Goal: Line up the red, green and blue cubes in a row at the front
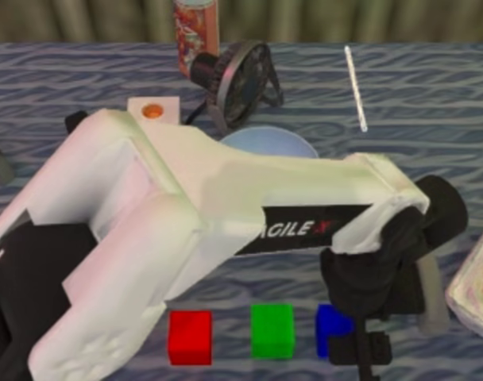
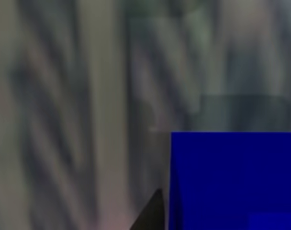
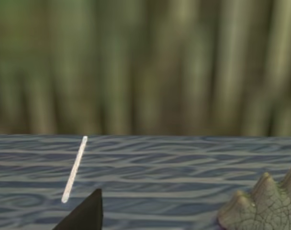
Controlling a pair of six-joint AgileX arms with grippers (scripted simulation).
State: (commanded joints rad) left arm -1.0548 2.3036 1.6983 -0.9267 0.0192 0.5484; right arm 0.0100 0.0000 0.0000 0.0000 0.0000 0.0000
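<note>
The left gripper (image 1: 361, 337) is reaching across to the blue cube (image 1: 329, 324), sitting at the worktop's front, right of the green cube (image 1: 272, 330) and red cube (image 1: 190, 337) (whether the jaws are clasping it, I cannot tell).

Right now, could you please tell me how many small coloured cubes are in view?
3, in a row at the table's front: red cube left, green cube middle, blue cube right, partly covered by the left end effector.

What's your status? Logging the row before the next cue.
Left gripper at the blue cube, jaws unclear. Red cube, green cube, blue in a front row. Right arm unseen. Nothing blocking.
</note>
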